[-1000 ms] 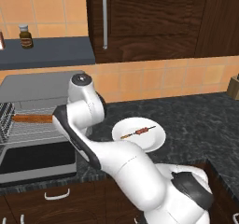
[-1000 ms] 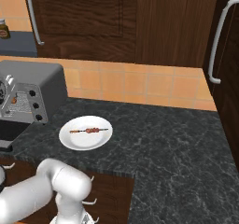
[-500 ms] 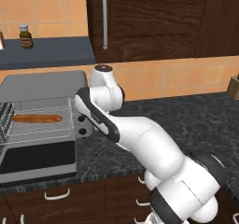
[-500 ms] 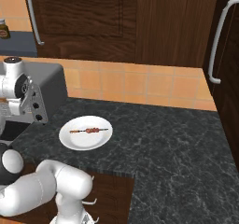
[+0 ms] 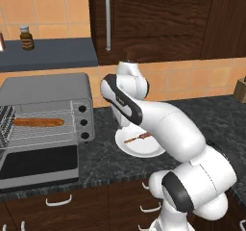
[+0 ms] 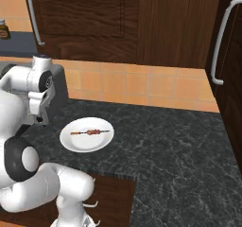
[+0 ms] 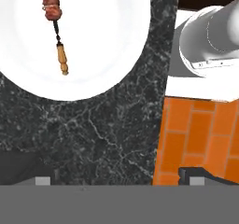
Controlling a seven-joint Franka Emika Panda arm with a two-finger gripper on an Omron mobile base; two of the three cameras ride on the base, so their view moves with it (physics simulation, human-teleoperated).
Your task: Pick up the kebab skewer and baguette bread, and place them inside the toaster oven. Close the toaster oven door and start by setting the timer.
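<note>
Pincer (image 7: 119, 178) spread wide, empty, over speckled dark stone worktop (image 7: 107, 134). Skewer (image 5: 137, 138), thin stick with meat chunks, on round white plate (image 5: 144, 150). Slim orange-brown baguette (image 5: 38, 122) on wire rack inside grey metal oven (image 5: 45, 88), door (image 5: 38, 163) down.

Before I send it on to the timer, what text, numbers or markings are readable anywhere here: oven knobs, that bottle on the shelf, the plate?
No text can be read anywhere.
Toaster oven knobs: plain black, no visible numbers or marks.
Bottle on the shelf: pale label band, too small and blurred to read.
Plate and kebab skewer: no markings.
</note>
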